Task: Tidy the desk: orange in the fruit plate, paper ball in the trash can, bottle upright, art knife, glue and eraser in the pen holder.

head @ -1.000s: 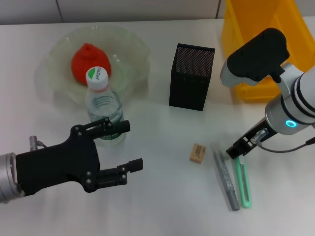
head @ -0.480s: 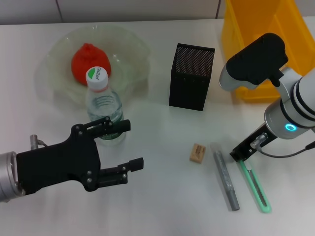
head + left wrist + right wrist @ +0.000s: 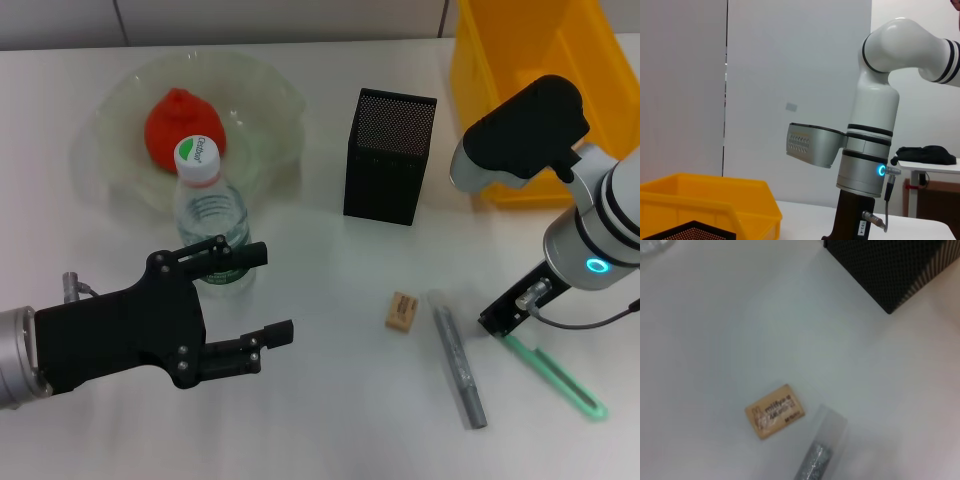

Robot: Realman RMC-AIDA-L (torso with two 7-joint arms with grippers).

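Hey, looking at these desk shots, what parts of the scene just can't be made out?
- Right gripper: its jaws are hidden under the arm in the head view, so grip on the green art knife is unclear.
- Pen holder: its inside is too dark in the head view.
- Yellow bin: cut off by the head view's top edge.
- Glue stick: cut by the right wrist view's edge.
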